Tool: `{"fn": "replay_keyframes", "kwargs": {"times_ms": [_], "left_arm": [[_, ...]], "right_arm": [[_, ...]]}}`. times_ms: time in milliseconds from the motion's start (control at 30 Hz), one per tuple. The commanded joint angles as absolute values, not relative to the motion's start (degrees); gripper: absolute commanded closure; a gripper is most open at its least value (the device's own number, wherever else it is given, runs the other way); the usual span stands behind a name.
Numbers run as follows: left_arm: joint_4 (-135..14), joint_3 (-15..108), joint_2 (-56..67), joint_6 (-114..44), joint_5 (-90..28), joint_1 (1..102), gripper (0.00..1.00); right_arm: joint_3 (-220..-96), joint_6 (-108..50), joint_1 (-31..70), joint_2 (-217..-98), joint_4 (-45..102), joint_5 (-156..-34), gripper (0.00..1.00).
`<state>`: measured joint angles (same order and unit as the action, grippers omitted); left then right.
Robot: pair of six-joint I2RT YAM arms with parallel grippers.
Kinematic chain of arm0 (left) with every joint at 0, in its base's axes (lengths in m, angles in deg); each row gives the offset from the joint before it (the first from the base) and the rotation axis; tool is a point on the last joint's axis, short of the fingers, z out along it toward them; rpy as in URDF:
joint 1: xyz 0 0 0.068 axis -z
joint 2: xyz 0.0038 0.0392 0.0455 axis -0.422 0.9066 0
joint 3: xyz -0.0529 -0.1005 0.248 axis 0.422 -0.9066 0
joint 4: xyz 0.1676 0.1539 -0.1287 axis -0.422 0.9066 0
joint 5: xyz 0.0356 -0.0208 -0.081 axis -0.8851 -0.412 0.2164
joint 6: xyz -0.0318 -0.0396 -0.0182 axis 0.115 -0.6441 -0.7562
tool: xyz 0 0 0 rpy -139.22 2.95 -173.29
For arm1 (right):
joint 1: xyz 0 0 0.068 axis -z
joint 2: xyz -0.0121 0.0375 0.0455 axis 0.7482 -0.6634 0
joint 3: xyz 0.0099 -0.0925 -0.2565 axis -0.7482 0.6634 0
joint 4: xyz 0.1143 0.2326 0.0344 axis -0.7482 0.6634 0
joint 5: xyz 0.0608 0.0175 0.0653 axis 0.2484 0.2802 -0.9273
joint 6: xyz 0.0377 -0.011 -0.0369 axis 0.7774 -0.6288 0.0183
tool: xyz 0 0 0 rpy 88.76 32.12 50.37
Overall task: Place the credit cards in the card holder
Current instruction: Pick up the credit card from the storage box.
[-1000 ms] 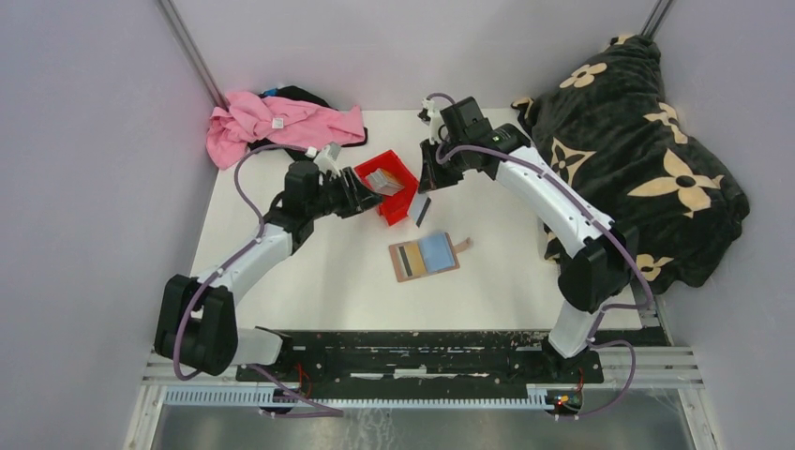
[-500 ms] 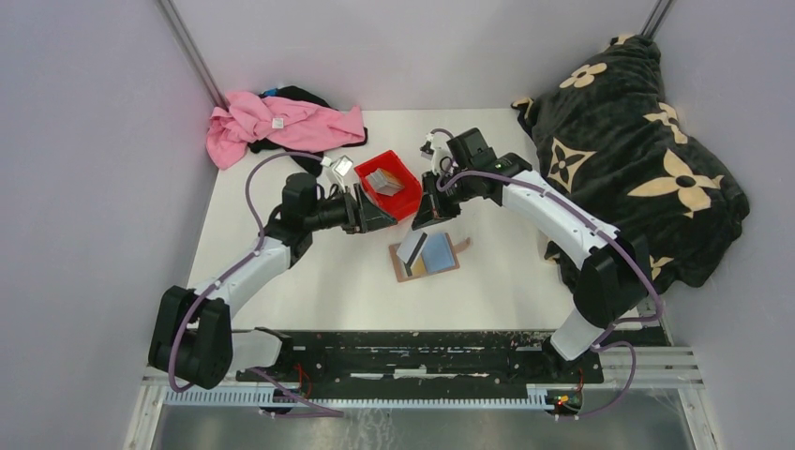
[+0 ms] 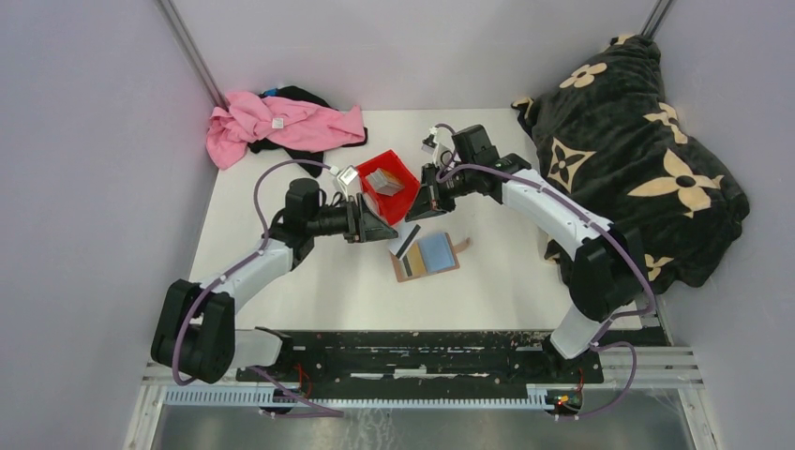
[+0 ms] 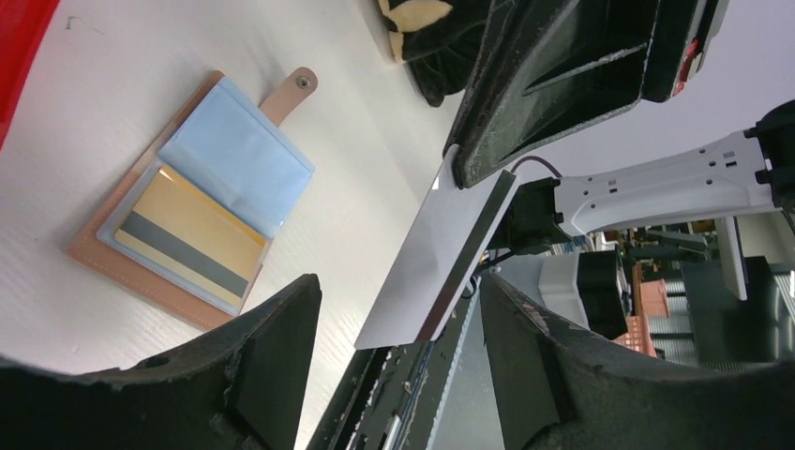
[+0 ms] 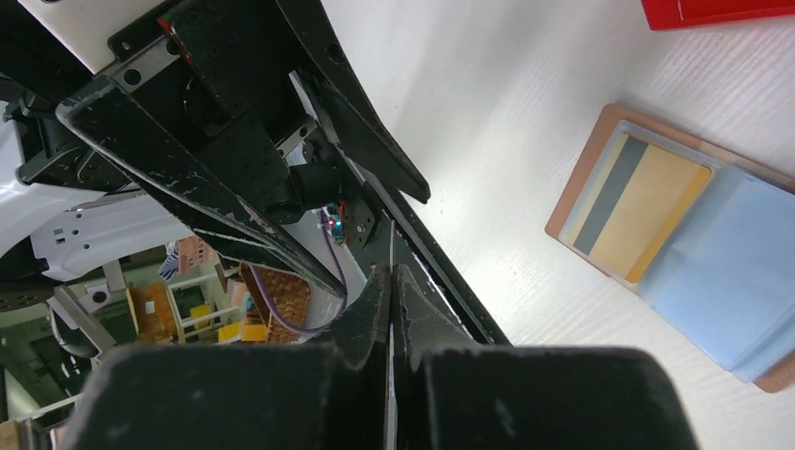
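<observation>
A white table [image 3: 319, 281] between grey walls [image 3: 84, 187] bears the open card holder [image 3: 427, 255].

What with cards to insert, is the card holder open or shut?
Open. The card holder lies spread flat, inner sleeves facing up, a gold card visible in one.

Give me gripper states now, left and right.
Left gripper: open, holding nothing.
Right gripper: closed on a silver card.
</observation>
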<state>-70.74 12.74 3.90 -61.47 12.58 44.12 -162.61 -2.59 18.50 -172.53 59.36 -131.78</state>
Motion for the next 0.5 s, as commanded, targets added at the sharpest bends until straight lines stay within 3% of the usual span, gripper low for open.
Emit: {"fn": "replay_keyframes", "kwargs": {"times_ms": [0,267,467], "left_arm": [[-74.3,12.8,5.5,-61.7,17.4,44.4,0.3],[-75.1,12.9,7.8,-62.2,19.6,44.3,0.35],[-75.8,12.8,8.9,-62.6,20.3,44.3,0.55]], "right_arm": [[-162.6,-0.2,18.6,-173.8,53.9,-136.2,0.99],[-161.4,2.7,18.6,-175.9,49.4,-139.6,0.99],[-160.6,3.0,18.6,-176.9,48.6,-141.6,0.99]]}}
